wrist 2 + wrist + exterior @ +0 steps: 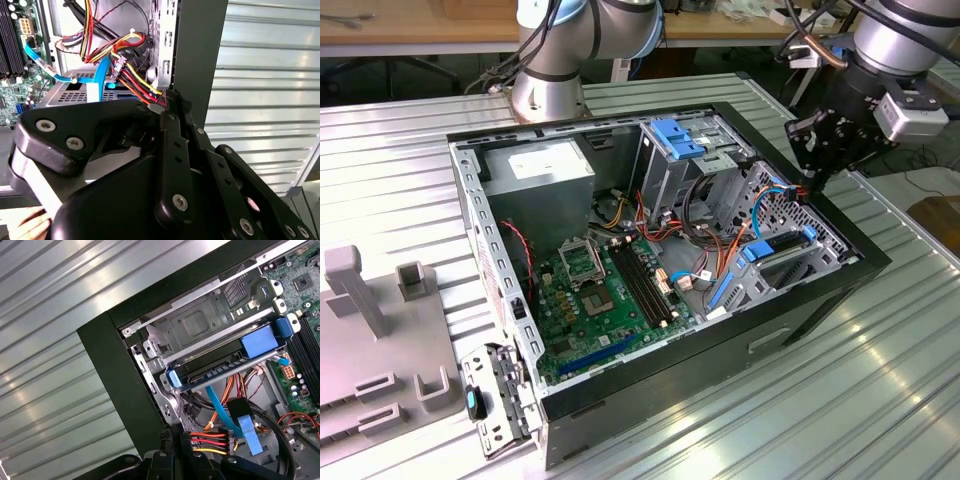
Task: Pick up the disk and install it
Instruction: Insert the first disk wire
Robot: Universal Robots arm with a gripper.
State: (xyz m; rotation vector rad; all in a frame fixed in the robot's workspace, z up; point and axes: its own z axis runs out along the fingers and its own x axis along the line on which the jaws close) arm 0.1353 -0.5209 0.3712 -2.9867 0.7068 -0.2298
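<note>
The disk (227, 360) sat in the drive bay of the open case (720, 340) on the ribbed metal counter (880, 400). The claw (817, 172) hovered clenched on a power cable at the case edge.

Lighting was bright and even, from overhead. Ribbed metal counter (880, 380) threw broad white glare streaks in the exterior view, and the same washed-out bands showed in both wrist views. Case (800, 300) interior was darker but boards and cables stayed readable; soft shadow under the drive cage. Gripper (170, 95) body was close to the lens in the second wrist view, black, slightly soft, detail crushed. Pink tint at the exterior view's left edge.
</note>
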